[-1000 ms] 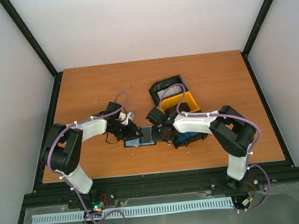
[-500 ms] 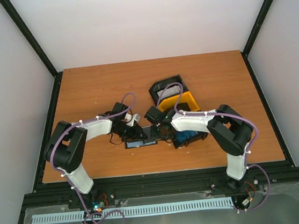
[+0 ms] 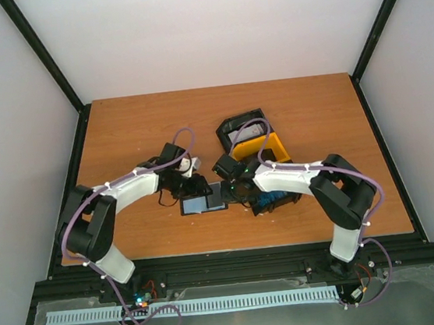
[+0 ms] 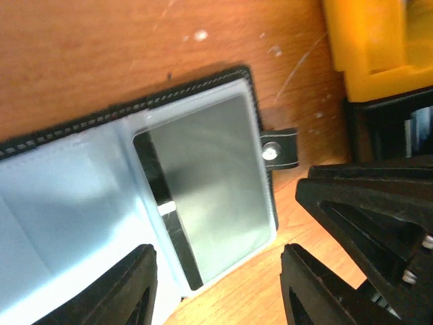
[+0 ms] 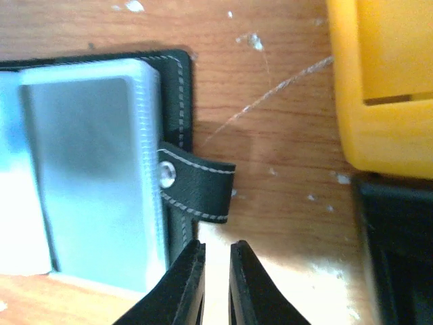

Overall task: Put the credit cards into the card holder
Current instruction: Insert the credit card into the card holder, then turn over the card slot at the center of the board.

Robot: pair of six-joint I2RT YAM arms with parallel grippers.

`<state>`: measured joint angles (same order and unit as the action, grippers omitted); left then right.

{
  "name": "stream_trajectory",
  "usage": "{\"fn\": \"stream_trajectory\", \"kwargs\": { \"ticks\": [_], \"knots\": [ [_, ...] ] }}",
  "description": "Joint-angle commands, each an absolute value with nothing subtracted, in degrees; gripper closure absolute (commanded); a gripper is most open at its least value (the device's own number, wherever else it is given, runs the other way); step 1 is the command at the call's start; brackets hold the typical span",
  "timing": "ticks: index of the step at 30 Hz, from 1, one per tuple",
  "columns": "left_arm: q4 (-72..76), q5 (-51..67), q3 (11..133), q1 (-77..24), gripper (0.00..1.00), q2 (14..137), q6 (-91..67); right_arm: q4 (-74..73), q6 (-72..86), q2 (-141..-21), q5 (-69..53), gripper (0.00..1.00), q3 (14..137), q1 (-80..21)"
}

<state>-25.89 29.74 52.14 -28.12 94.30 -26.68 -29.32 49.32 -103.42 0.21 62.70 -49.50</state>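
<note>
The black card holder [image 3: 204,203] lies open on the table between both grippers. Its right clear pocket [image 4: 210,189] shows a grey, shiny card inside. In the left wrist view my left gripper [image 4: 216,284] hovers open over the holder's near right corner, holding nothing. My right gripper [image 5: 216,274] sits just below the clasp tab [image 5: 197,184], its jaws a narrow slit apart with only table showing between them. Blue credit cards [image 3: 272,200] lie in the tray's near compartment, partly hidden by the right arm.
A black-and-yellow tray [image 3: 256,144] stands right of the holder, its yellow wall [image 5: 379,95] close to the right gripper. The right gripper's black body [image 4: 372,217] fills the lower right of the left wrist view. Black rails frame the table.
The left jaws have spread wider over the holder. The right jaws have parted slightly beside the clasp tab. The holder stays open in the same place.
</note>
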Motion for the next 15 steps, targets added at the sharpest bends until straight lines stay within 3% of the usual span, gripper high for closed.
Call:
{"fn": "stream_trajectory", "kwargs": {
  "ticks": [1,8,11,15],
  "knots": [
    [-26.98,25.47,55.24,-28.48,0.47,89.28,-25.58,-28.82,48.86,-95.80,2.48,0.86,62.23,-49.39],
    [-25.32,17.78,53.34,-27.68,0.23,80.78,-27.23,-29.42,45.73,-89.66,2.38,0.76,62.18,-49.22],
    [-24.38,14.45,51.13,-26.87,0.01,76.66,-27.41,-29.16,44.37,-88.85,1.43,0.74,61.73,-49.05],
    [-23.75,14.30,48.28,-22.85,0.00,72.39,-28.55,-28.73,41.27,-88.46,-0.61,0.69,61.84,-48.83]
  ]
}}
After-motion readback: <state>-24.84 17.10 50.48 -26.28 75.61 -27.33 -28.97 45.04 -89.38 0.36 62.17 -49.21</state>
